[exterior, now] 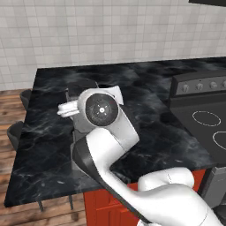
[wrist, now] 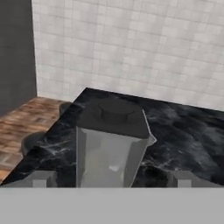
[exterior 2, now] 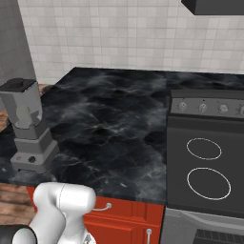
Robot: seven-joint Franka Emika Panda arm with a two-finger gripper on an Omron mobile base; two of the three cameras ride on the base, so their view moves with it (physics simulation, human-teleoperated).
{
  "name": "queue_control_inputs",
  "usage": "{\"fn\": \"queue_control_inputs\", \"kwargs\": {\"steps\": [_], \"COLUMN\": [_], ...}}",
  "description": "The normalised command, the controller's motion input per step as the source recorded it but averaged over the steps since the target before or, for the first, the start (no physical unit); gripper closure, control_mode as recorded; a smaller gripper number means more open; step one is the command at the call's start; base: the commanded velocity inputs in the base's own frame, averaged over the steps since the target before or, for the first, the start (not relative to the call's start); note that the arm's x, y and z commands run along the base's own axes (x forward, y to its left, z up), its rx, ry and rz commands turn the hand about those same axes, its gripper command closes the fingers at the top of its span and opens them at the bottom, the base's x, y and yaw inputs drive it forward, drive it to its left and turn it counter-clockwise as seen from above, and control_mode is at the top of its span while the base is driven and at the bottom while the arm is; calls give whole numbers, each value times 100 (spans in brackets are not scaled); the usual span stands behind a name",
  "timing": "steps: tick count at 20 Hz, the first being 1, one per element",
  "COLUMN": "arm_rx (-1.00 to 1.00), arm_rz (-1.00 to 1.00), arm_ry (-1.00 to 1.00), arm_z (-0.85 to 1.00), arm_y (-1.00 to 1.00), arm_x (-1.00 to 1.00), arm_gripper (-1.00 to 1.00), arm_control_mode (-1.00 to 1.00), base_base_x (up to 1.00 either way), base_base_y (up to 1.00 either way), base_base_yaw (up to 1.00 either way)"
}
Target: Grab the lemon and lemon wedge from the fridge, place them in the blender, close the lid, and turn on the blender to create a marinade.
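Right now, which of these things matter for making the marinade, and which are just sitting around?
For the job: blender; lid, on the jug; the open hand facing it.
Just there: stove; counter; red cabinets; stools.

The countertop (exterior 2: pixel 119 124) is black stone with white marble veining and a soft, polished sheen. The blender (exterior 2: pixel 29 131) has a translucent grey jug (wrist: pixel 109 159) that looks like smooth plastic or glass, on a matt grey boxy base (exterior 2: pixel 34 152). Its lid (wrist: pixel 114 116) is dark grey and matt, like plastic. The back wall (exterior 2: pixel 124 35) is covered in pale square tiles with a dull finish. The stove (exterior 2: pixel 205 162) has a smooth dark cooktop and a dark grey, metallic-looking control panel. The cabinet fronts (exterior 2: pixel 126 221) are glossy red with small metal handles. The floor (wrist: pixel 24 120) is brown wood planking. The robot arm (exterior: pixel 110 145) is smooth white plastic with dark joints.
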Motion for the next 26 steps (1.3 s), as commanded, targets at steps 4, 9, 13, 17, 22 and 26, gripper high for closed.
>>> {"fn": "queue_control_inputs", "kwargs": {"steps": [4,9,13,17,22,26], "arm_rx": [0,0,0,0,0,0], "arm_rz": [-24,-30,-28,-27,-14,-1], "arm_ry": [-20,0,18,20,22,35], "arm_z": [-46,-80,-61,-37,-23,-17], "arm_y": [0,0,0,-4,-25,-8], "arm_x": [-100,-74,-32,-5,29,52], "arm_gripper": [-100,-100,-100,-100,-100,-100], "arm_control_mode": [-100,-100,-100,-100,-100,-100], "base_base_x": [0,0,0,0,0,0], "base_base_y": [0,0,0,0,0,0], "base_base_yaw": [0,0,0,0,0,0]}}
